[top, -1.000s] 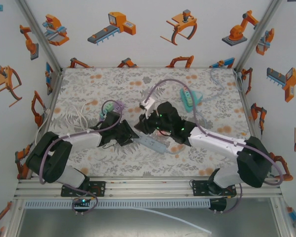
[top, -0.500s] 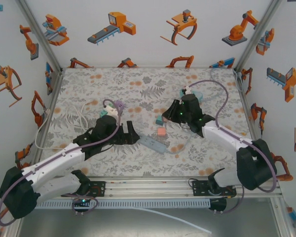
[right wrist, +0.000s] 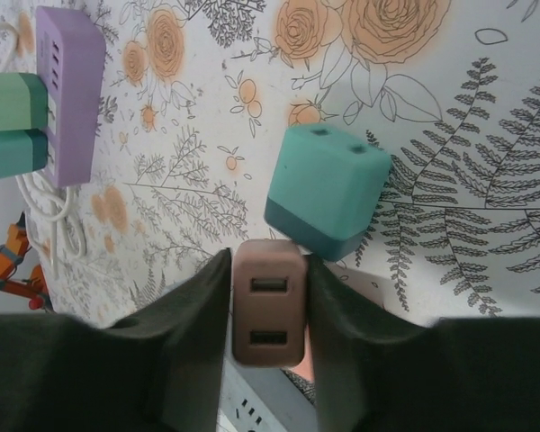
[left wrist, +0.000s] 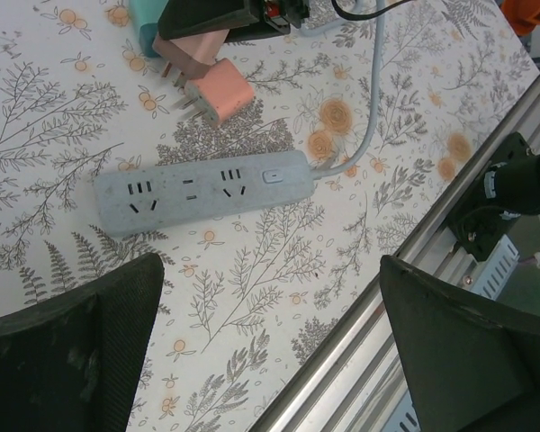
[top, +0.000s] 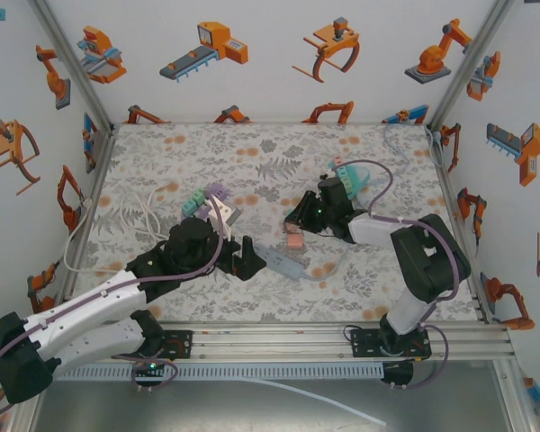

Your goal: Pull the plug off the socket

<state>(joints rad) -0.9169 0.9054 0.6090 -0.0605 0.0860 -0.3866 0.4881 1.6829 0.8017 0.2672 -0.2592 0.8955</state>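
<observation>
- Left tool (top: 241,256) hangs wide open and holds nothing, well above the surface (left wrist: 279,270) on the near side of the strip (left wrist: 202,191). If it sinks, a finger may push the strip, which nothing pins.
- Strip lies flat with its sockets empty. Its cord (left wrist: 371,99) passes beside the right tool, so a snag could drag it.
- Right tool (right wrist: 268,270) grips the plug (left wrist: 218,93), which is out, prongs bare, just beyond the strip.
- Teal adapter (right wrist: 328,184) sits just beside the plug, so a careless release may knock them together.

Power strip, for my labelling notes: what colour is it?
The power strip is pale blue-grey; the left wrist view shows it best.
</observation>
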